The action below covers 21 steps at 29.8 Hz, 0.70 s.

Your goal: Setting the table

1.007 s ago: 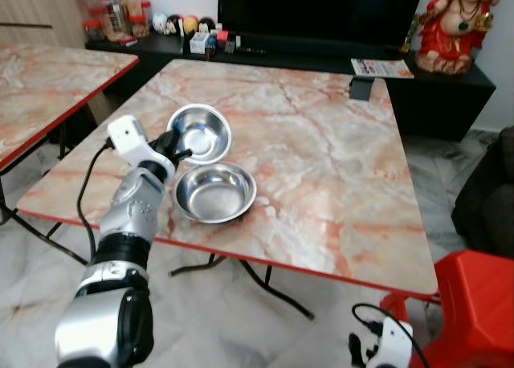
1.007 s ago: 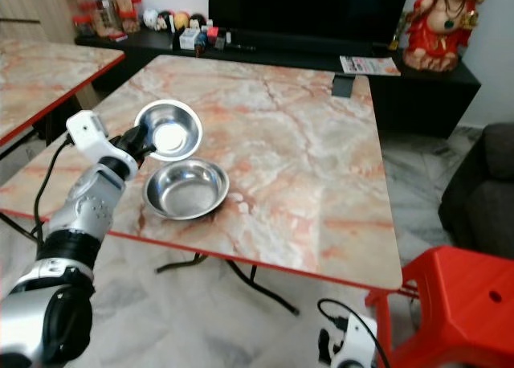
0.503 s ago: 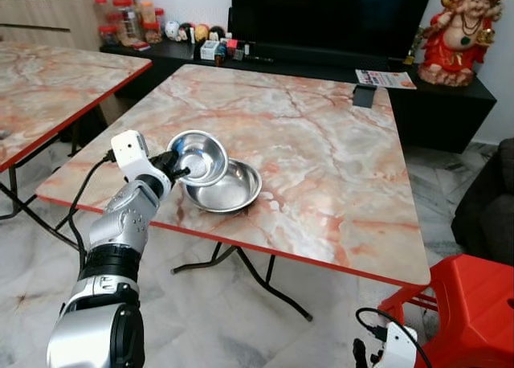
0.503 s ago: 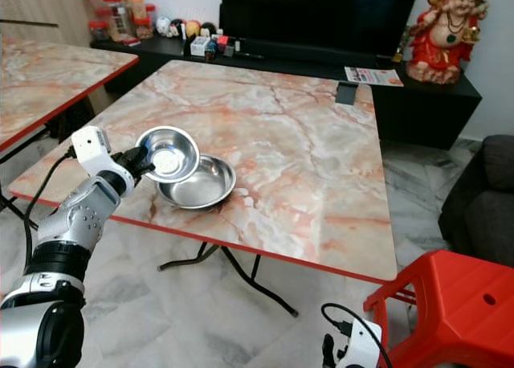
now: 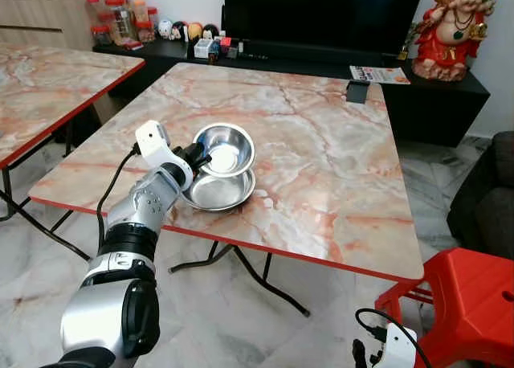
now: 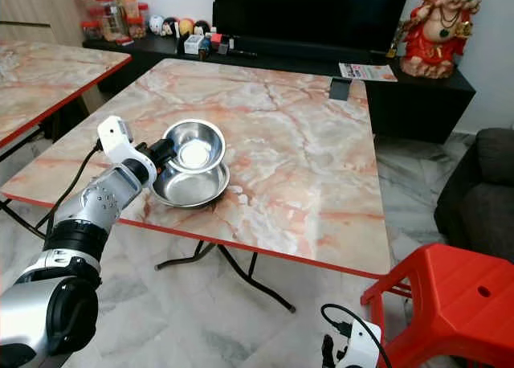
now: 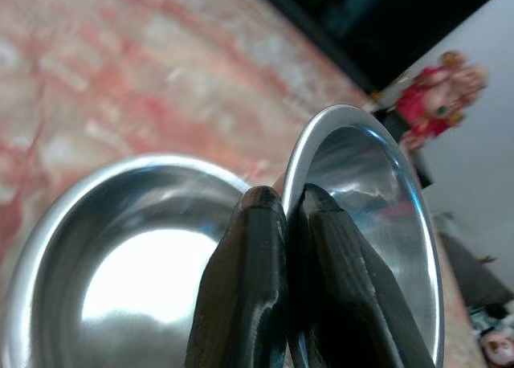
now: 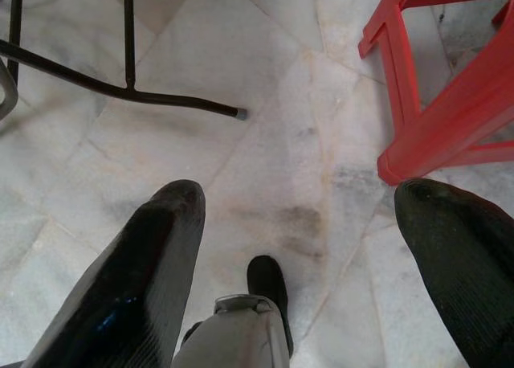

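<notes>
Left gripper [image 5: 195, 154], pinching the upper bowl's [image 5: 226, 149] near-left rim, should lower it into the lower bowl [image 5: 217, 191]

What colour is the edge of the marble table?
Red, on the pink-veined marble table; the left eye view shows it best.

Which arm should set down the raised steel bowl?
Left. The left gripper is shut on the rim of the upper round steel bowl, held over the lower steel bowl. The right gripper hangs open above the floor.
</notes>
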Motion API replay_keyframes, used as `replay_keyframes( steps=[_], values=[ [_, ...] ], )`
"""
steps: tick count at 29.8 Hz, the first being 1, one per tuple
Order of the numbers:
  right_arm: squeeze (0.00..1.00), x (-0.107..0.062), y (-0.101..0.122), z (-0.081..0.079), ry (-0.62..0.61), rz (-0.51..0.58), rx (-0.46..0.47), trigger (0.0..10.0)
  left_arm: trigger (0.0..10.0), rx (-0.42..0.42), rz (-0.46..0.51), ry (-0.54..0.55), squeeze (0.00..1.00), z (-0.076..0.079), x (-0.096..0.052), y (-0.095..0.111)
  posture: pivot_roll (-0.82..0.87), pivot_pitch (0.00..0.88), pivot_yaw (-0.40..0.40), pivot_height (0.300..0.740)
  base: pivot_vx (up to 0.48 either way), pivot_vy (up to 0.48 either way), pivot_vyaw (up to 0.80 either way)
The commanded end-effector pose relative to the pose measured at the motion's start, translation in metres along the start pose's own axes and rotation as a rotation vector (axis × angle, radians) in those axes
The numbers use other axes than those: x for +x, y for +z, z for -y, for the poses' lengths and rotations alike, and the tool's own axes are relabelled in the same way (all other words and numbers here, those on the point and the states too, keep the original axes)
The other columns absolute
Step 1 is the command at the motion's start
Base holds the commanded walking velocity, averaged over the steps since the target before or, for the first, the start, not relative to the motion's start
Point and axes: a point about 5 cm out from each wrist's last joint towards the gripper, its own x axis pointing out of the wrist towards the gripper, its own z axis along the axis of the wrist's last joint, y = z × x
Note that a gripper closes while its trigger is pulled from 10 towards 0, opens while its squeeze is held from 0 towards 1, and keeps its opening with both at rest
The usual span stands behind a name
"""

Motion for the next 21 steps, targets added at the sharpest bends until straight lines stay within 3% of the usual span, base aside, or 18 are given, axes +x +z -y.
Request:
replay_keyframes(
  steps=[1,5,21],
  values=[
    [0.0,0.0,0.001,0.002,-0.008,0.003,0.005,10.0,10.0,0.014,-0.014,0.024,0.0,0.001,0.002,0.004,-0.03,0.0,-0.024,0.74,0.0,0.0,0.0],
    [0.0,0.0,-0.001,0.002,-0.005,-0.003,0.003,10.0,10.0,-0.007,-0.064,0.106,0.0,-0.008,0.003,-0.007,-0.03,0.0,-0.022,0.74,0.0,0.0,0.0],
    [0.0,-0.001,-0.002,0.001,-0.001,-0.005,0.005,10.0,10.0,-0.038,-0.072,0.159,0.0,-0.011,0.004,-0.012,-0.03,0.0,-0.019,0.74,0.0,0.0,0.0]
  ],
)
